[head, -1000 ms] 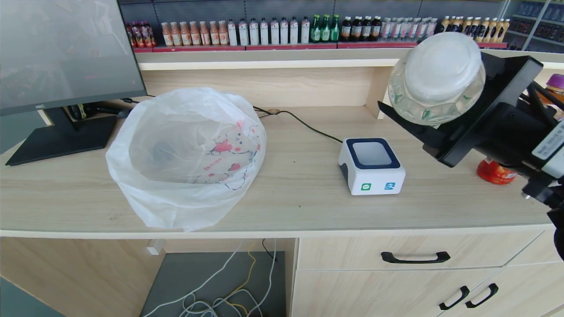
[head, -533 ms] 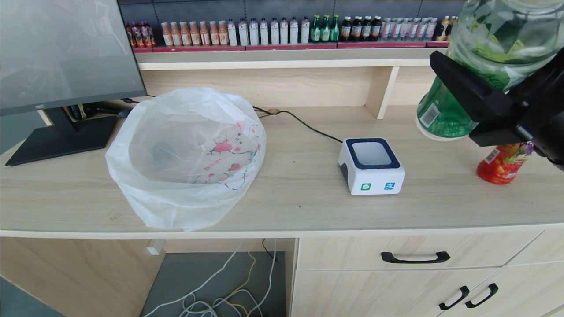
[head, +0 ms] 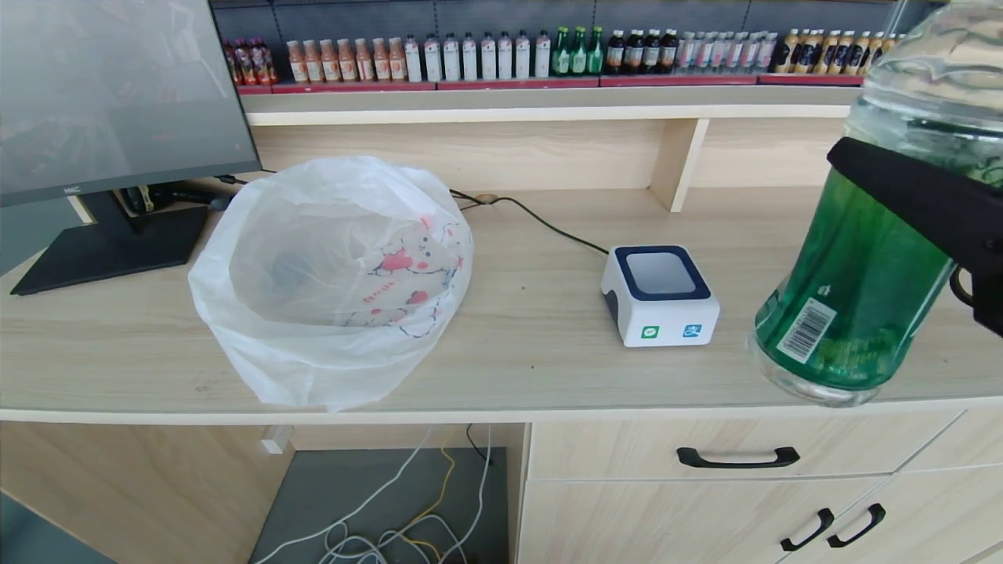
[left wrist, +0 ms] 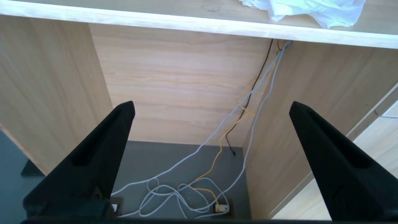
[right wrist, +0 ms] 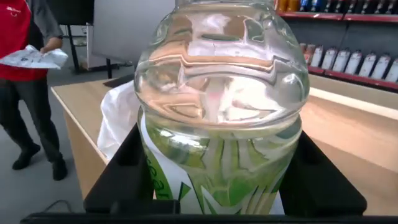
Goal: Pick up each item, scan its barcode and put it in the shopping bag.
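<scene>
Scanning step: my right fingers (head: 913,196) clamp the green bottle (head: 854,290) at three o'clock of the scanner (head: 660,294). Next, I reckon, its barcode (head: 807,330) must swing over the scanner's window; my left fingers (left wrist: 93,162) hang wide.

The green bottle (head: 862,274) was cut off by the head view's top and right edges, its cap lost past the top edge, and the digits under its barcode (head: 807,330) were too small to read. One finger of the right gripper (right wrist: 219,140) crossed the bottle and was cut by the right edge; the other lay hidden behind it. Inside the shopping bag (head: 329,313) a dark shape showed dimly through the film — unidentifiable.
</scene>
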